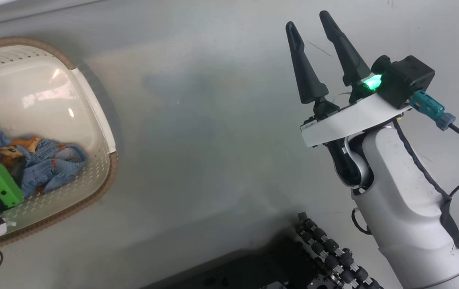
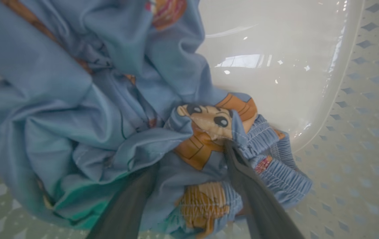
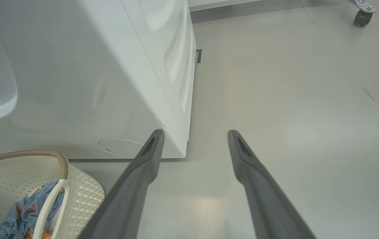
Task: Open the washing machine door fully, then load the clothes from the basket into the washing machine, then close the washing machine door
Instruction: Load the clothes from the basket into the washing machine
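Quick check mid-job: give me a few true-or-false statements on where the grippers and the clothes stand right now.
1. The left gripper is down among the clothes in the basket. True.
2. The right gripper holds a garment. False: it is open and empty above the floor.
3. The basket is empty. False: blue clothes lie in it.
4. The washing machine stands close to the basket. True.

Open floor (image 1: 213,140) separates the basket (image 1: 113,164) and the right gripper (image 1: 307,19). The washing machine (image 3: 76,83) stands just beyond the basket. One basket end is crowded with clothes (image 1: 52,162).
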### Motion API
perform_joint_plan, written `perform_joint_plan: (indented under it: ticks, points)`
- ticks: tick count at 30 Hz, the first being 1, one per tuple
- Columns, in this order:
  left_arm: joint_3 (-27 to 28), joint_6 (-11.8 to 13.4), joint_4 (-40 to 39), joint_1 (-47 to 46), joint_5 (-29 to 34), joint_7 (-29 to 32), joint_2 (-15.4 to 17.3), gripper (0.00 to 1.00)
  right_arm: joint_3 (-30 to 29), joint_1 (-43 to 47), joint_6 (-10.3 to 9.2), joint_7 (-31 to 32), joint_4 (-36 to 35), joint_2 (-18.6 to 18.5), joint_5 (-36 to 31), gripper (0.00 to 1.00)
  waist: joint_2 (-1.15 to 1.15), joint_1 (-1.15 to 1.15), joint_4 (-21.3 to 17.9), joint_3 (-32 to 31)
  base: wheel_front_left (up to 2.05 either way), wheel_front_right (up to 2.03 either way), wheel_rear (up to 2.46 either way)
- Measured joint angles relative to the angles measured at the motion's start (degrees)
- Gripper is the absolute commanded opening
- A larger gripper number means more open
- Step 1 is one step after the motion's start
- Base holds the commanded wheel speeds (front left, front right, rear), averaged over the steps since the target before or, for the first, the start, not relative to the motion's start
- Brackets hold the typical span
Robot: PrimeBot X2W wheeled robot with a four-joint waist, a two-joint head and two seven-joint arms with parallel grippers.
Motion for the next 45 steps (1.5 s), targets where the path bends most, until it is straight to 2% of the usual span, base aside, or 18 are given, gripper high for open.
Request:
perform_joint_plan:
  ticks: [2, 3, 4, 5, 11, 19, 26, 45]
  points:
    - [-0.2, 0.0, 0.4, -0.5, 0.0, 0.2, -0.4, 0.98, 0.0, -0.2, 0.00, 0.0, 0.0, 0.0, 0.0, 1.00, 0.00, 0.00, -0.1, 0.3, 0.00, 0.00, 0.00]
    - [-0.4, 0.0, 0.6, -0.8, 0.0, 0.3, -0.6, 0.65, -0.1, -0.2, 0.00, 0.0, -0.1, 0.0, -0.1, 1.00, 0.00, 0.00, -0.1, 0.4, 0.00, 0.00, 0.00]
    - [-0.7, 0.0, 0.7, -1.2, 0.1, 0.7, -0.7, 0.22, -0.3, -0.2, 0.00, 0.0, -0.2, 0.0, -0.1, 1.00, 0.00, 0.00, 0.0, 0.5, 0.00, 0.00, 0.00]
    - [-0.8, 0.0, 0.6, -1.6, 0.3, 0.4, -0.7, 0.00, -0.3, -0.2, 0.00, 0.0, -0.2, 0.0, -0.3, 1.00, 0.00, 0.00, 0.0, 0.7, 0.00, 0.00, 0.00]
    - [-1.5, 0.0, 1.3, -2.8, 0.4, -0.8, -1.0, 0.00, -0.3, -0.2, 0.00, 0.0, 0.0, 0.0, -0.7, 1.00, 0.00, 0.00, 0.5, 0.8, 0.00, 0.00, 0.00]
    - [-2.2, 0.0, 1.4, -2.8, 0.4, -3.7, -2.8, 0.00, -0.5, -0.2, 0.00, 0.0, 0.5, 0.1, -1.0, 1.00, 0.00, 0.00, 1.4, -0.5, 0.00, 0.00, 0.00]
    - [-3.9, 0.0, -2.0, -2.6, -1.2, -7.2, -4.7, 0.00, -1.0, -0.2, 0.00, 0.0, 1.0, 0.1, -1.0, 1.00, 0.00, 0.00, 2.2, -2.3, 0.00, 0.00, 0.00]
    - [-7.1, 0.0, -6.9, 4.1, -6.2, -17.4, -4.5, 0.00, -1.1, -0.1, 0.00, 0.0, 2.8, 0.1, -1.0, 1.00, 0.00, 0.00, 4.3, -10.8, 0.00, 0.00, 0.00]
